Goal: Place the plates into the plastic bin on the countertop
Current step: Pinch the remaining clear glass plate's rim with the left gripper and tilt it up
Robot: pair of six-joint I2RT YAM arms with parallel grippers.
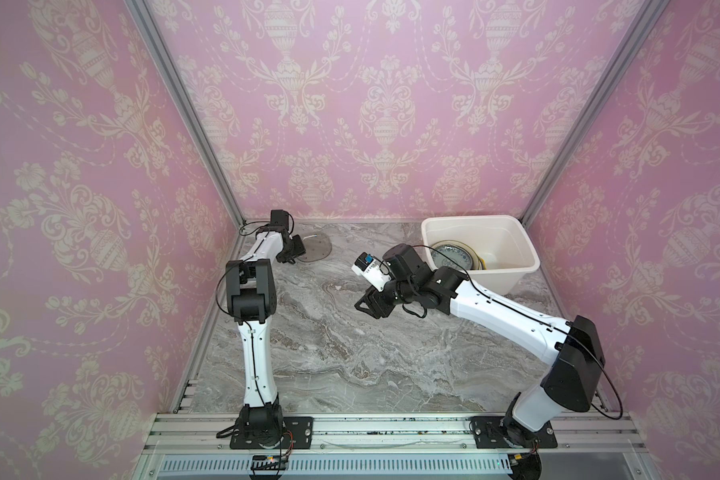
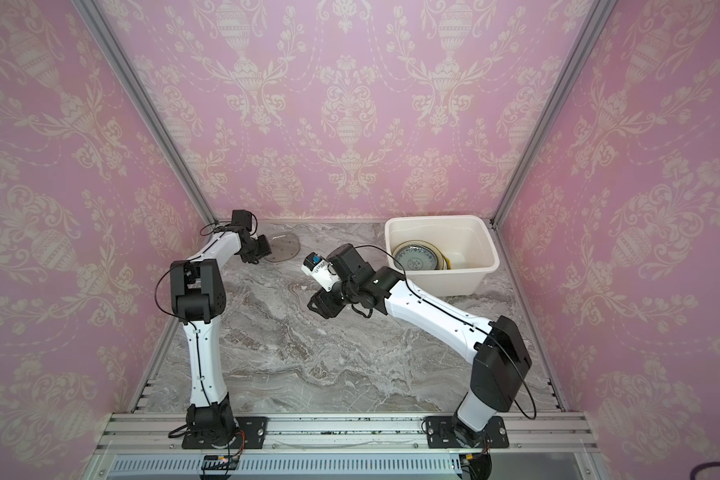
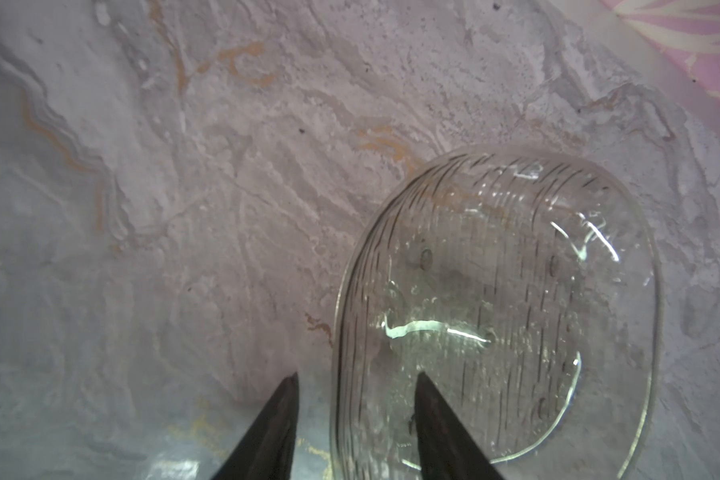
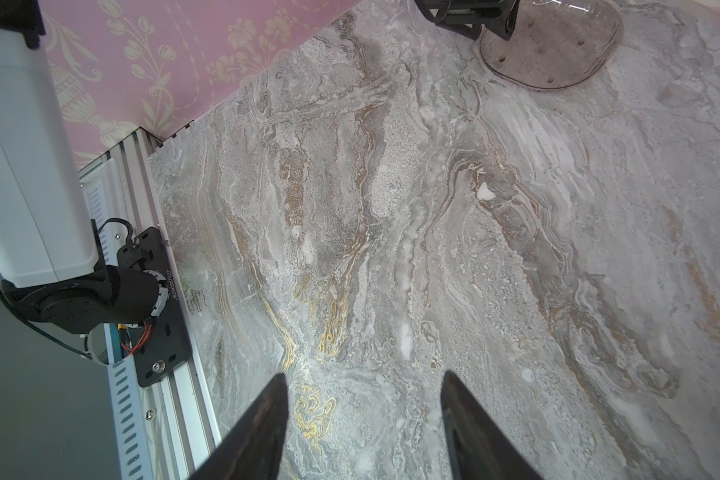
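Now the left claw (image 3: 356,376) stands partly open, one finger either side of the rim of a glass plate (image 3: 516,291) lying flat at the far left of the worktop (image 1: 329,353). The right claw (image 4: 364,374) hangs open and empty above bare marble. More plates (image 1: 454,255) lie stacked inside the white bin (image 1: 504,282) at the far right.

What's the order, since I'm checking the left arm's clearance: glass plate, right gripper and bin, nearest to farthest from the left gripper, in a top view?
1. Glass plate: back left, right at the left gripper, whose jaws straddle its rim.
2. Right gripper: mid-counter, nearer the front, to the right.
3. Bin: back right corner, farthest.
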